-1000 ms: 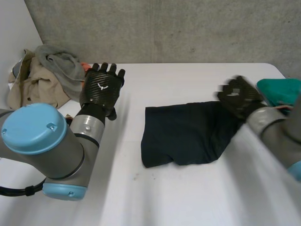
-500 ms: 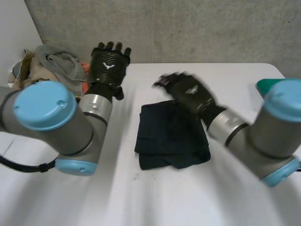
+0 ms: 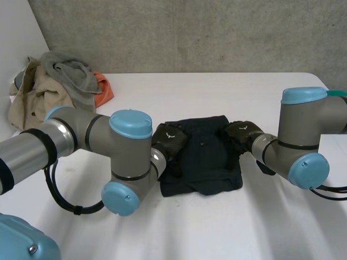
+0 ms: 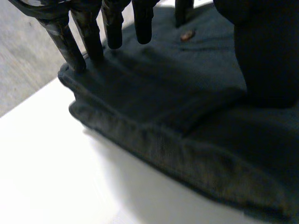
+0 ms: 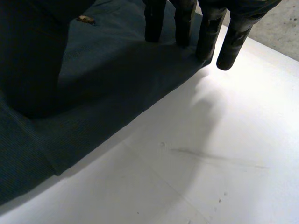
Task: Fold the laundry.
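A dark navy garment (image 3: 201, 158) lies folded in a compact rectangle at the middle of the white table (image 3: 217, 227). My left hand (image 3: 169, 142) rests on its left edge, open. In the left wrist view the straight fingers (image 4: 111, 27) touch the cloth (image 4: 163, 107) near a far corner, and the thumb lies flat on it. My right hand (image 3: 242, 133) is at the garment's right edge, open too. Its fingers (image 5: 209, 33) reach straight down at the rim of the cloth (image 5: 107, 70), one tip over bare table.
A heap of beige and grey clothes (image 3: 51, 86) with an orange piece (image 3: 103, 90) sits at the back left corner. A teal item (image 3: 338, 93) peeks in at the right edge. A concrete wall runs behind the table.
My right hand swept left across the garment, folding it narrower, opened, and drew back to the right edge. My left hand came down from the back onto the left edge.
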`<state>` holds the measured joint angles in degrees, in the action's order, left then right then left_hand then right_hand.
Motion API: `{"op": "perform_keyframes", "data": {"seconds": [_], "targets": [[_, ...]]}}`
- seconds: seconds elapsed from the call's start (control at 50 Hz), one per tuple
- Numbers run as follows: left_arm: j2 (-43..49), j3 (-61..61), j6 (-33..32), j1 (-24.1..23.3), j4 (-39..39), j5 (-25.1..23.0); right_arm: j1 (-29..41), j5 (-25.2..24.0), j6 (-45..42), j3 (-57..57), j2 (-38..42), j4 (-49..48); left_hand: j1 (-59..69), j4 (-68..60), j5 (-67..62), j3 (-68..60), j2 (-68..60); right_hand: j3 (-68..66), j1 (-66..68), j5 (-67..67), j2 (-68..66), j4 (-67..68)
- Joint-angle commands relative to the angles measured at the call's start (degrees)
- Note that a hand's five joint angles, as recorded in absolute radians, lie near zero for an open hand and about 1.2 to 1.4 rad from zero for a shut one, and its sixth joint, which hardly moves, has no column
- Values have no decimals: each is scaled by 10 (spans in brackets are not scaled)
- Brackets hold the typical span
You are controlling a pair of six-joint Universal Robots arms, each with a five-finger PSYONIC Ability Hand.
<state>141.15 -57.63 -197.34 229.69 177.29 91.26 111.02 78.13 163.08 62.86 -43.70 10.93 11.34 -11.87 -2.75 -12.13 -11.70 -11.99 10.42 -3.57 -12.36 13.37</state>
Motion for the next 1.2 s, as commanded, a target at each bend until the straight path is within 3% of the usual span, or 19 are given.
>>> {"op": "perform_keyframes", "data": {"seconds": [0.02, 0.14, 0.24, 0.28, 0.3, 0.36, 0.38, 0.42, 0.46, 0.64, 0.82, 0.9, 1.04, 1.12, 1.14, 1.2], "targets": [[-39, -6, -14, 2, -20, 3, 0, -3, -2, 20, -54, -9, 24, -19, -10, -16, -20, 20, -4, 36, 24, -34], [-145, -32, 7, 3, -10, -7, -6, -2, 14, 95, -160, -61, 4, 1, 10, 4, 0, 20, -4, 36, 24, -34], [-245, -78, 29, 16, 18, -71, -4, 8, 5, 204, -229, -154, 2, 3, 12, 6, 1, 20, -4, 36, 24, -34], [-278, -101, 29, 30, 17, -128, 1, 9, 4, 265, -265, -188, 4, 1, 10, 4, 0, 20, -4, 36, 24, -34], [-297, -115, 29, 41, 12, -182, 3, 5, 4, 303, -283, -208, 4, 1, 10, 4, 0, 20, -4, 36, 24, -34], [-319, -136, 31, 55, 4, -263, 14, 1, 4, 365, -289, -237, 14, -9, 0, -6, -10, 20, -4, 36, 24, -34], [-332, -150, 33, 68, -5, -312, 21, 0, 3, 378, -287, -245, 24, -19, -10, -16, -20, 20, -4, 36, 24, -34], [-343, -164, 35, 86, -21, -359, 44, -1, 1, 404, -279, -270, 34, -29, -20, -26, -31, 20, -4, 36, 24, -34], [-349, -171, 35, 95, -32, -377, 67, 0, -8, 415, -258, -301, 36, -30, -22, -28, -32, 20, -4, 36, 24, -34], [-349, -178, 37, 99, -37, -377, 88, 2, -71, 399, -162, -390, 36, -30, -22, -28, -32, 20, -4, 36, 24, -34], [-349, -180, 37, 99, -36, -376, 94, 9, -94, 325, -100, -405, 36, -31, -22, -28, -32, 20, -4, 36, 24, -34], [-350, -181, 37, 99, -36, -373, 95, 11, -90, 285, -79, -404, 36, -30, -22, -28, -32, -48, 64, -32, -44, 34], [-349, -182, 38, 99, -36, -366, 95, 10, -72, 222, -48, -392, 36, -30, -22, -28, -32, -319, 334, -303, -315, 305], [-349, -182, 38, 99, -35, -366, 93, 9, -51, 190, -35, -384, 36, -30, -22, -28, -32, -546, 561, -530, -542, 532], [-349, -182, 38, 99, -35, -366, 93, 8, -45, 179, -33, -378, 36, -30, -22, -28, -32, -656, 672, -640, -652, 642], [-349, -182, 38, 100, -35, -365, 93, 7, -41, 169, -35, -373, 36, -30, -22, -28, -32, -680, 696, -664, -676, 666]]}}
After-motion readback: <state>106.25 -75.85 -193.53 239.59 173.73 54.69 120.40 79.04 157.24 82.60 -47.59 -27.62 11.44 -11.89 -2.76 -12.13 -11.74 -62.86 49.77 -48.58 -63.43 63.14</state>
